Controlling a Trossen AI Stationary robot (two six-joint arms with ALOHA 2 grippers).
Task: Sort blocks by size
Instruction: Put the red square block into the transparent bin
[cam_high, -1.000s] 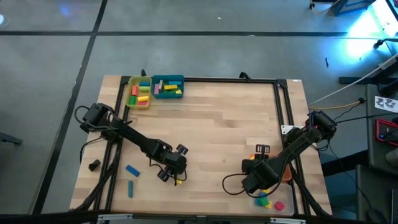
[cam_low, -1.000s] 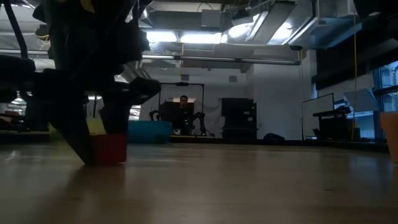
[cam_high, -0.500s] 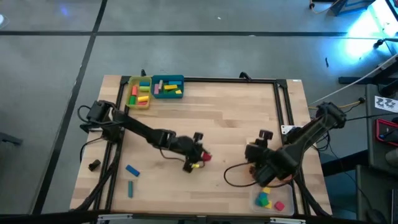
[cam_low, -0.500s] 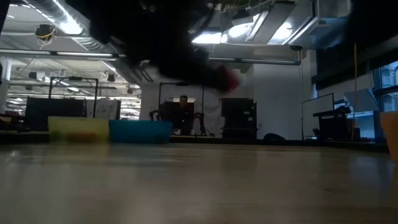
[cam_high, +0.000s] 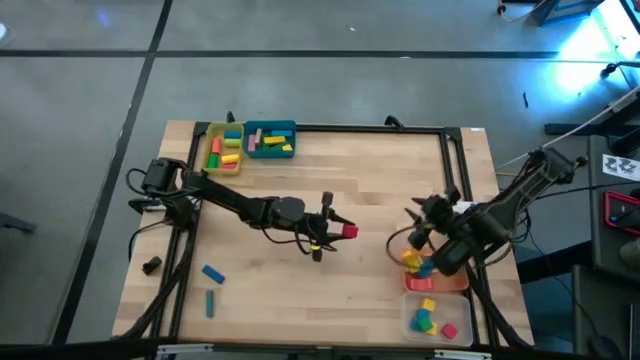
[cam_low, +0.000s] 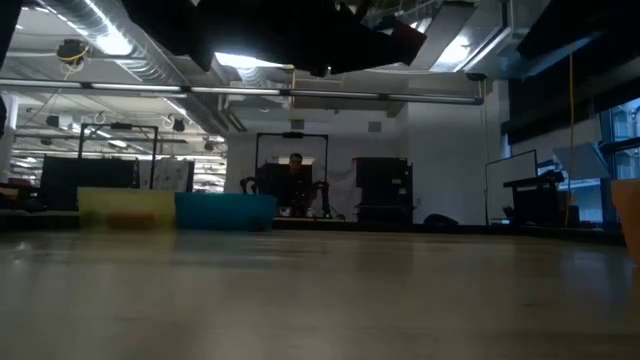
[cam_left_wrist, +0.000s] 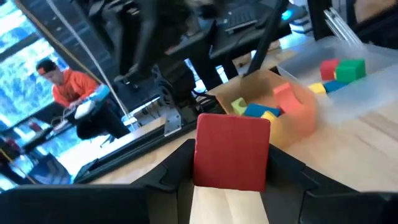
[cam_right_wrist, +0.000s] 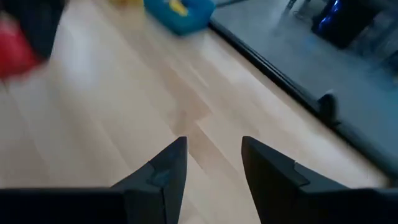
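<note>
The smooth, pale wooden surface (cam_high: 380, 190) has a black rail along its edges. The left pincer (cam_high: 335, 232) is clamped on a red block (cam_high: 349, 232) above the middle. The right pincer (cam_right_wrist: 212, 163) is apart, holding nothing. Far back, a person (cam_low: 295, 180) sits under bright ceiling lights.

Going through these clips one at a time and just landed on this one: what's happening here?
The left gripper holds a red block in the air above the middle of the table, pointing toward the orange tray and the clear tray on the right, which already hold blocks. The right gripper is open and holds nothing, hovering by the orange tray. Two blue blocks lie loose near the front left, and the yellow tray and teal tray at the back hold more.
</note>
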